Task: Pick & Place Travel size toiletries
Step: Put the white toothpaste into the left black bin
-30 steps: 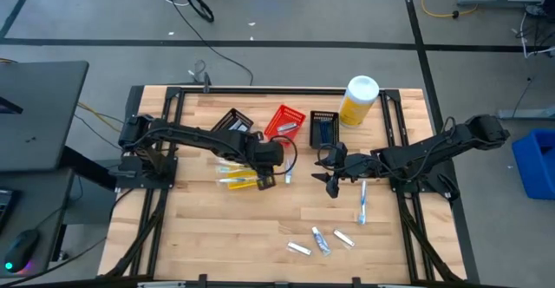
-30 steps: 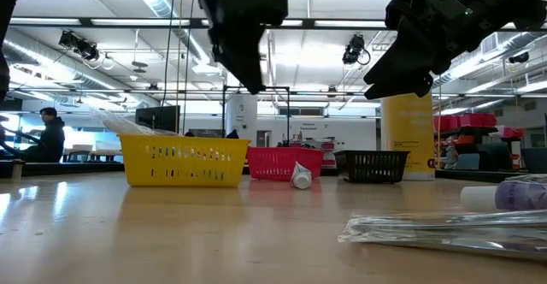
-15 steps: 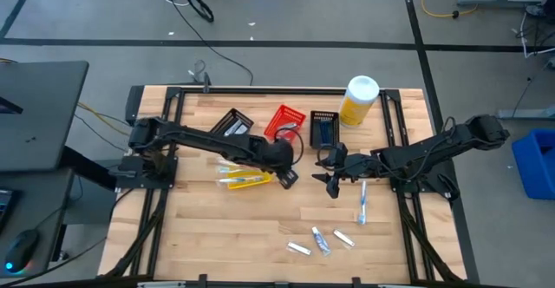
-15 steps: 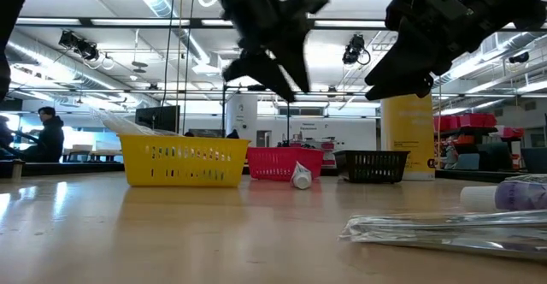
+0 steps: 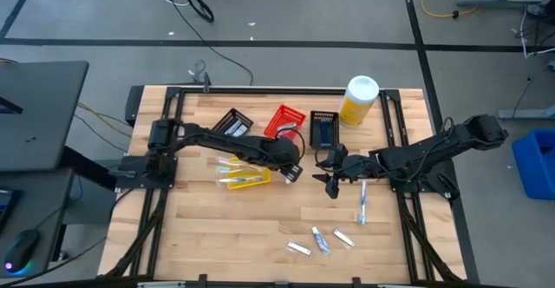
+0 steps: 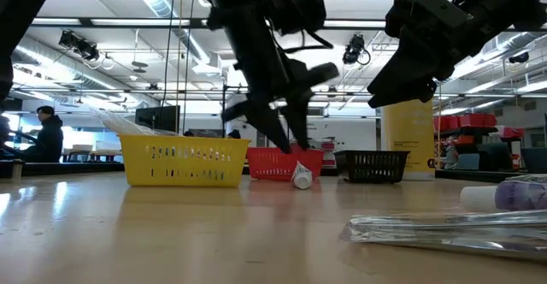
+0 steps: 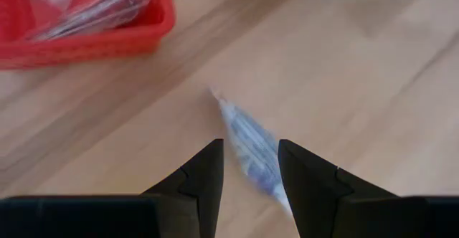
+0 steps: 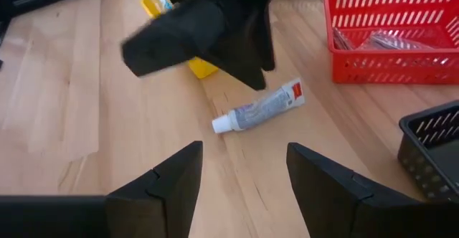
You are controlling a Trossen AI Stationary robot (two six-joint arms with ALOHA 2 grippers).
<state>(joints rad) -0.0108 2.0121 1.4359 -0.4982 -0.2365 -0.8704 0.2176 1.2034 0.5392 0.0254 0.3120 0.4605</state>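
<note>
A small white tube with a red mark [image 8: 258, 107] lies flat on the table in front of the red basket [image 8: 393, 37]; it also shows in the low view as the tube [image 6: 301, 177]. My left gripper [image 7: 249, 145] is open and hangs just above this tube [image 7: 240, 127], one finger on either side of it. In the high view the left gripper [image 5: 291, 172] is at mid-table. My right gripper [image 5: 330, 181] is open and waits a little to the right, above bare wood. A toothbrush [image 5: 362, 203] and three small tubes [image 5: 321, 240] lie nearer the front edge.
Along the far side stand a tilted black basket [image 5: 232, 123], the red basket [image 5: 284, 121], another black basket [image 5: 324, 127] and a big yellow bottle [image 5: 358, 100]. A yellow basket [image 5: 243, 177] holding wrapped items sits left of my left gripper. A person [image 6: 47, 139] is far off in the room.
My left gripper has moved toward the table's right edge, from over the yellow basket to the small tube, and has come down and turned over it. The right arm has kept still. The tube has not moved.
</note>
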